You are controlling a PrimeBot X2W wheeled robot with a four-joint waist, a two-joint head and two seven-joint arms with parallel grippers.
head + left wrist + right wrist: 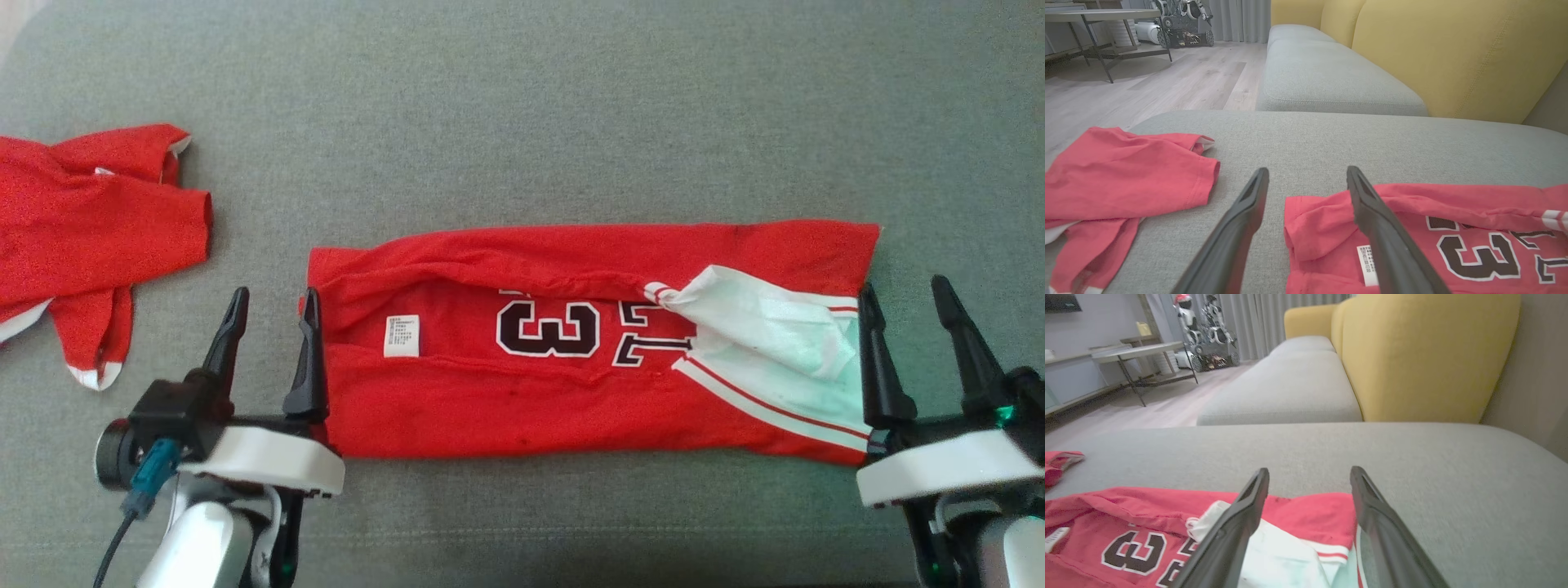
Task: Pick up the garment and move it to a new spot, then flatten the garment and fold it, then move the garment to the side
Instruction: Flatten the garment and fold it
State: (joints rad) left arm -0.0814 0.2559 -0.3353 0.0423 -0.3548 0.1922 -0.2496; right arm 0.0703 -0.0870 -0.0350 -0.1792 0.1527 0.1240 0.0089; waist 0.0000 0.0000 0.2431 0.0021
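Clothes count: two. The garment (571, 384), a red numbered jersey folded into a long band, lay across the middle of the grey cushion (522, 122). A crumpled red shirt (90, 229) lay apart from it at the left.
Grippers count: two, both near me.
My left gripper (275, 296): fingers pointed away, spread wide, holding nothing; one finger was at the band's left edge, the other over bare cushion.
My right gripper (902, 283): same pose, spread wide, empty, at the band's right end.

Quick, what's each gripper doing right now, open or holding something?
Left gripper: open, holding nothing, at the jersey's left end.
Right gripper: open, holding nothing, at its right end.
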